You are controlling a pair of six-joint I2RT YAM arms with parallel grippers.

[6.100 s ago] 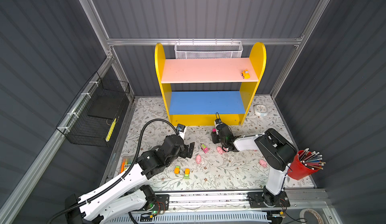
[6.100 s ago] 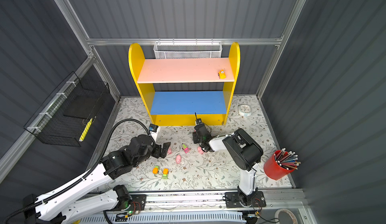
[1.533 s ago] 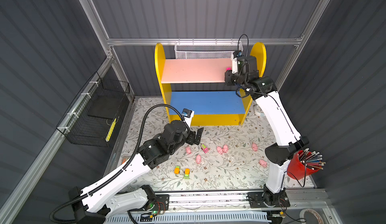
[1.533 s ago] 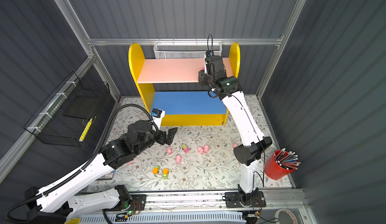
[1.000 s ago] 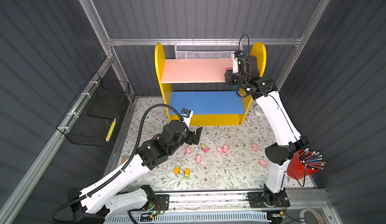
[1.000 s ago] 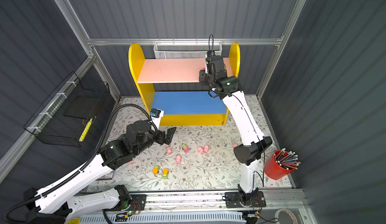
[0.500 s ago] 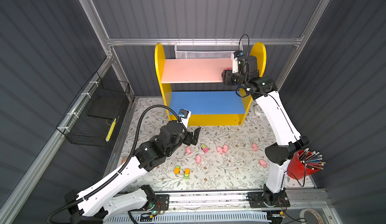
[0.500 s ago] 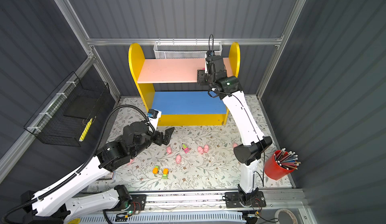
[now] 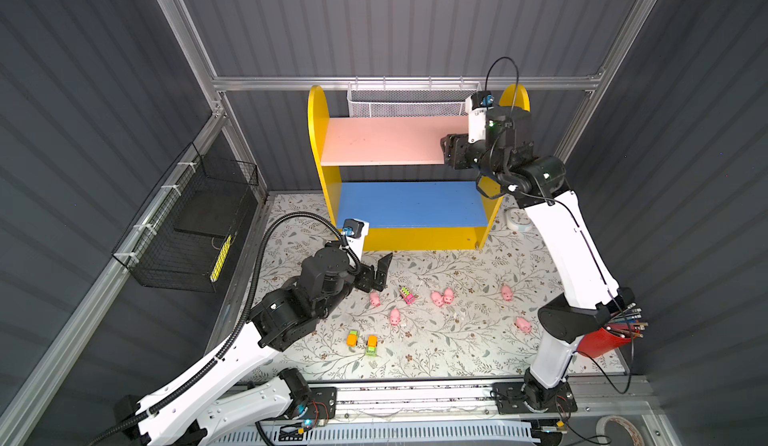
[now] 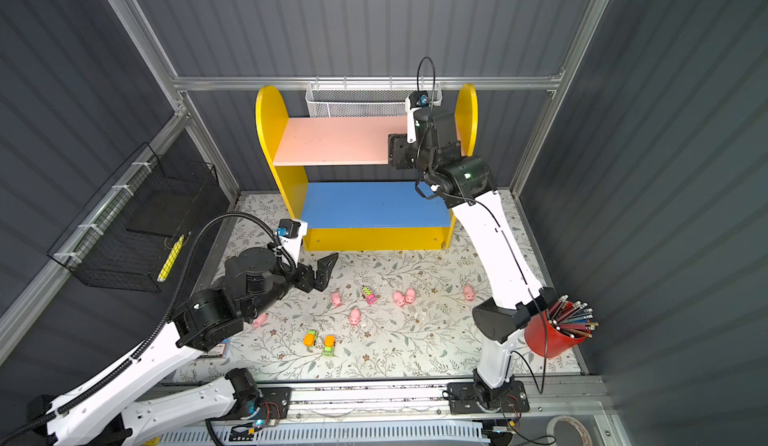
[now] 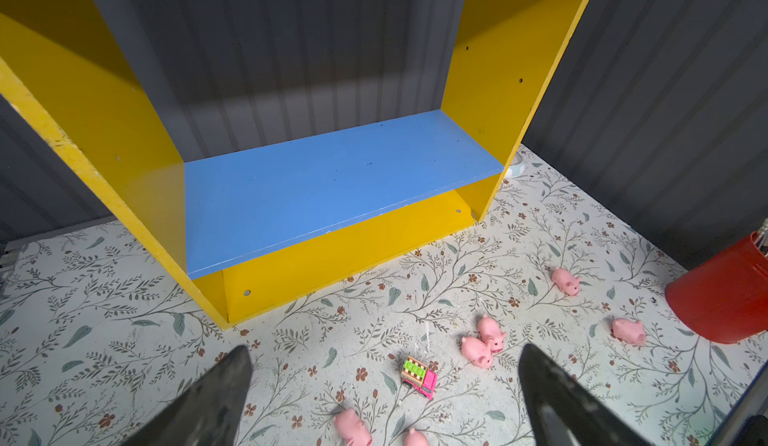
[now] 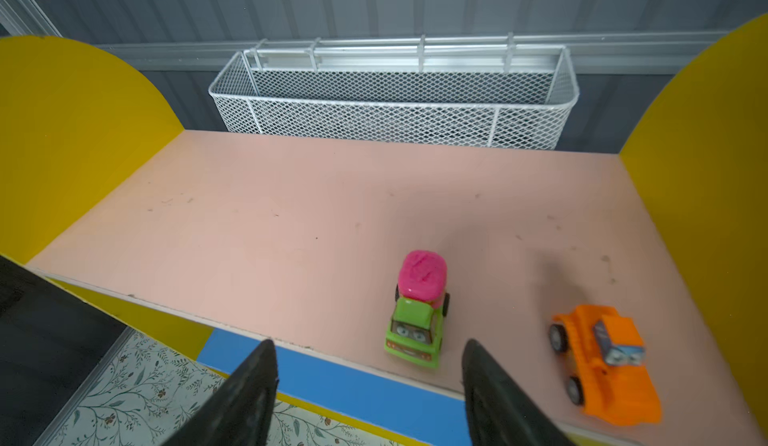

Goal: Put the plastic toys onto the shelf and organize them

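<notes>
In both top views: parking the right gripper (image 9: 451, 155) at the front right end of the shelf (image 9: 318, 132). Poising the left gripper (image 9: 380, 271) high over the floral mat (image 9: 457, 361), spread wide and empty, near a pink truck (image 9: 408, 295) and loose pigs (image 9: 395, 317). Leaving an orange car (image 9: 352, 338) and a yellow-green car (image 9: 372, 345) on the mat.

In the left wrist view: facing a bare blue lower board (image 11: 332, 190) past wide-set jaws.

In the right wrist view: showing jaws roughly half parted, gripping nothing. Showing a green mixer truck (image 12: 417, 319) free on the pink upper board (image 12: 291, 215) near its front edge, an orange digger (image 12: 602, 356) beside it.

Seemingly finishing one placement, with most toys not yet shelved. Next, likely drawing the right claw back without nudging the truck over the edge, then reaching down for another toy.
</notes>
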